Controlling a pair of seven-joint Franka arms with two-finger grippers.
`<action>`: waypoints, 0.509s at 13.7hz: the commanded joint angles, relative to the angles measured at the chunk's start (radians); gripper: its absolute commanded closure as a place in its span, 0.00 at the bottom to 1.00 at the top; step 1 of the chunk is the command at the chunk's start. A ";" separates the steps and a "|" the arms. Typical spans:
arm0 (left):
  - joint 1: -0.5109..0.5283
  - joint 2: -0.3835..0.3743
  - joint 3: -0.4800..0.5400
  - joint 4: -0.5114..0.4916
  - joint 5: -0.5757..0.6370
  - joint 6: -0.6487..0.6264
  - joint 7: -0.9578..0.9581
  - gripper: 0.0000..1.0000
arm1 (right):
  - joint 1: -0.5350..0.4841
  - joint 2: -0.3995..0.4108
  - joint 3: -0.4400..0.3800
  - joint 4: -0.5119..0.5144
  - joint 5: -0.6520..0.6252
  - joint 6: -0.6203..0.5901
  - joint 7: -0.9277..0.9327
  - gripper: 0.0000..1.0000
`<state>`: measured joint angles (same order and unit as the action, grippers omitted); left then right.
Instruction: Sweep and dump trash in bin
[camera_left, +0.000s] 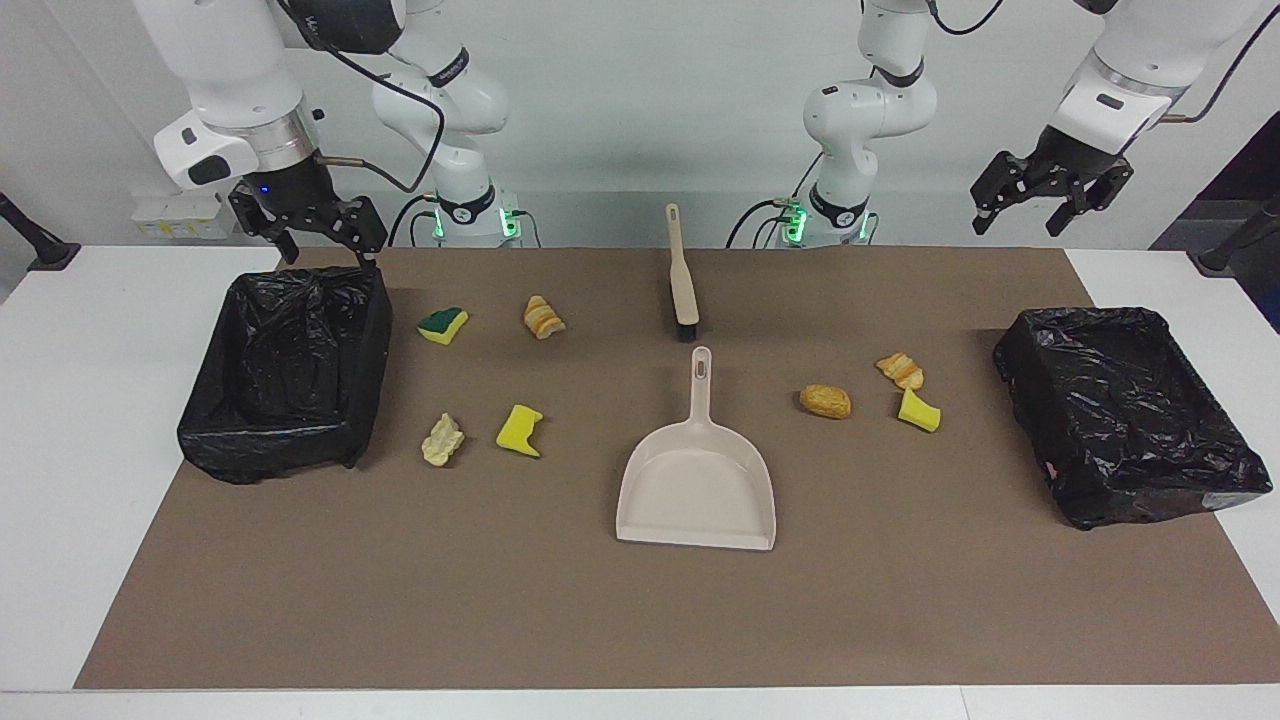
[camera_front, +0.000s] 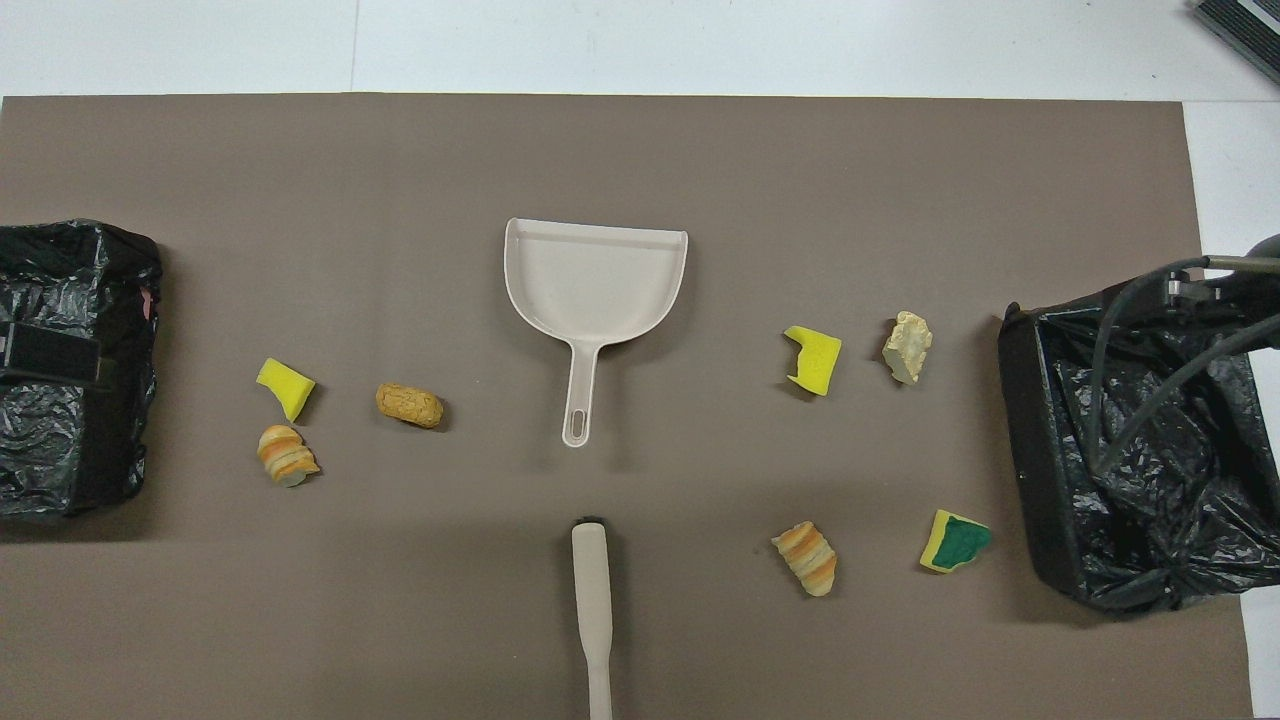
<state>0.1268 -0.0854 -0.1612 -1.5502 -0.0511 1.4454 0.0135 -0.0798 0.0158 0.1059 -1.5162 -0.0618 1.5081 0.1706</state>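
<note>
Seven trash scraps lie on the brown mat. Toward the right arm's end are a green-topped sponge (camera_left: 442, 324) (camera_front: 955, 541), a striped bread lump (camera_left: 543, 317), a pale yellow lump (camera_left: 442, 440) and a yellow sponge (camera_left: 520, 430). Toward the left arm's end are a tan lump (camera_left: 825, 401), a striped lump (camera_left: 900, 370) and a yellow sponge (camera_left: 919, 411). The beige dustpan (camera_left: 697, 480) (camera_front: 595, 280) lies mid-mat, its handle toward the brush (camera_left: 682, 275) (camera_front: 592, 600). My right gripper (camera_left: 325, 240) hangs open and empty over one black-lined bin (camera_left: 290, 440). My left gripper (camera_left: 1045, 205) is open, raised near the other bin (camera_left: 1130, 500).
The bins stand at the two ends of the mat (camera_left: 500, 600), each lined with a black bag. White table shows around the mat. The right arm's cables hang over its bin in the overhead view (camera_front: 1130, 360).
</note>
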 joint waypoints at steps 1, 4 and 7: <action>0.020 -0.022 -0.004 -0.024 -0.015 0.026 0.000 0.00 | -0.002 0.010 0.005 0.018 0.007 -0.005 0.011 0.00; 0.020 -0.019 -0.006 -0.025 -0.016 0.050 0.000 0.00 | -0.003 0.009 0.005 0.016 0.019 -0.006 -0.012 0.00; 0.020 -0.020 -0.004 -0.027 -0.015 0.044 -0.003 0.00 | -0.012 0.009 -0.002 0.014 0.062 -0.006 -0.034 0.00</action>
<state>0.1285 -0.0859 -0.1591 -1.5503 -0.0511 1.4724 0.0134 -0.0815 0.0158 0.1053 -1.5162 -0.0304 1.5081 0.1641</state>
